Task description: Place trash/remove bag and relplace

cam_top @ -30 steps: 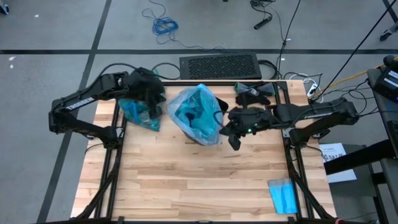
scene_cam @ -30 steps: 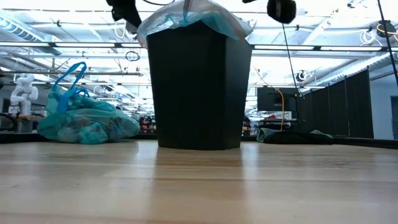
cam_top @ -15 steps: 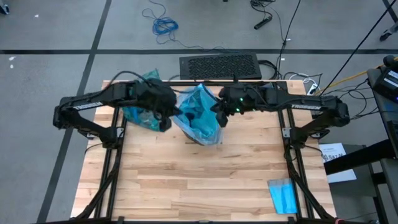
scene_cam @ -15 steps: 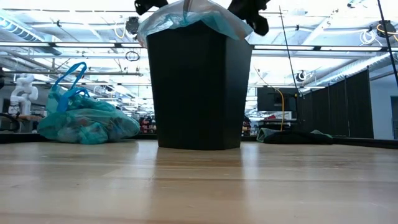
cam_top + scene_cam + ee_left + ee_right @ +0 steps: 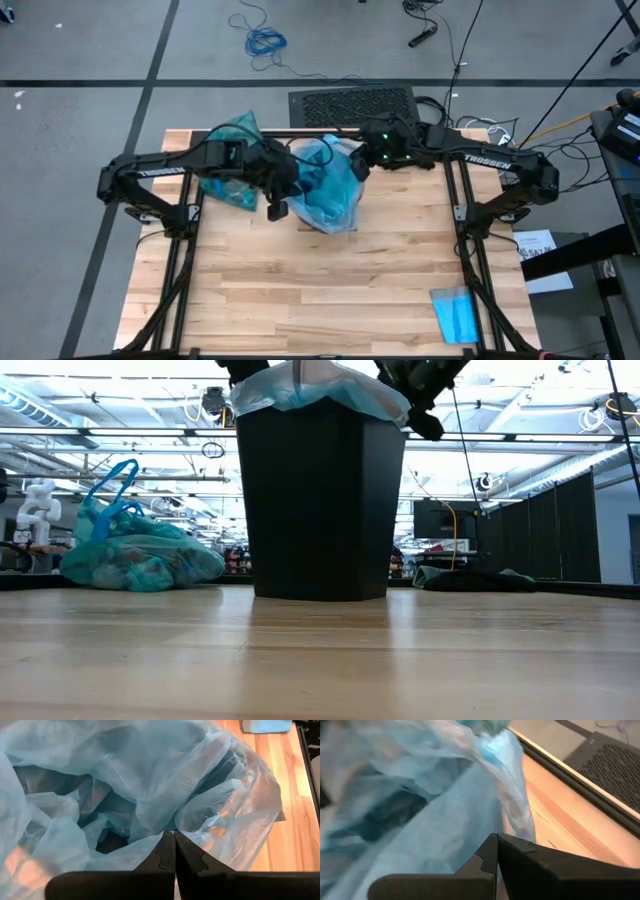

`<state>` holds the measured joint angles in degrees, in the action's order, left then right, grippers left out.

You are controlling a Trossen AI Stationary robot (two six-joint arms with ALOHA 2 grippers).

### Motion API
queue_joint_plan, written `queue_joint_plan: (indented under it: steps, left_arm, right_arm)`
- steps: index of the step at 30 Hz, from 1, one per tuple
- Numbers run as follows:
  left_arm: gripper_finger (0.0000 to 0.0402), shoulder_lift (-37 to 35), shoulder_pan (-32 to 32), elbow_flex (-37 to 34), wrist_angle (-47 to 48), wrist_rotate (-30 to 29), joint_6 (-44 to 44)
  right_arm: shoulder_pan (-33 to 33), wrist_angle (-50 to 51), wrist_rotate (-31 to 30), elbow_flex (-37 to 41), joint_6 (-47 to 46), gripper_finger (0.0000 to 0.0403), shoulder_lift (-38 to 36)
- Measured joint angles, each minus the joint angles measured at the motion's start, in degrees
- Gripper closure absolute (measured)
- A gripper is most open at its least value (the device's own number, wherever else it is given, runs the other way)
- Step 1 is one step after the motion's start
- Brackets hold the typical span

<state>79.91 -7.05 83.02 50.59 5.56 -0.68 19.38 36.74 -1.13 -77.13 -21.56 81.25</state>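
Sitting in the black bin (image 5: 320, 510) at the top middle of the table (image 5: 330, 290), the light blue bag (image 5: 325, 185) drapes over the rim so it can catch trash. The left gripper (image 5: 277, 208) and right gripper (image 5: 357, 170) hang at either side of it, both pinched shut and holding nothing, while the full green bag (image 5: 225, 180) rests aside at upper left.

Bin (image 5: 320, 510): black. Liner bag (image 5: 325, 185) in bin: sky-blue, translucent, paler where light passes. Tied bag (image 5: 135, 555) beside bin: dark teal-green, brighter blue handles. Table (image 5: 320, 290): light wood, butcher-block strip pattern. Folded cloth (image 5: 458, 315) at table corner: blue. Arms, both grippers: black; small green light on right arm (image 5: 385, 138). Floor: grey.
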Motion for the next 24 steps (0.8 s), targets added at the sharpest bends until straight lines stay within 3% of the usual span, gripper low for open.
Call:
queue_joint_plan:
  steps: [15, 19, 24]
  left_arm:
    - [0.0401, -1.2, -1.0, 0.0, -0.5, -1.5, 2.8]
    - [0.0402, -2.5, -3.6, 0.0, -4.6, -4.2, 4.5]
    - [0.0401, -2.3, -8.6, 0.0, -9.7, -3.1, 6.9]
  right_arm:
    - [2.5, -1.4, 3.0, 6.5, -1.5, 0.0403, 0.0]
    - [2.4, -2.5, 3.9, 6.7, -1.5, 0.0403, 0.0]
    - [2.4, -4.0, 4.3, 6.7, -1.7, 0.0403, 0.0]
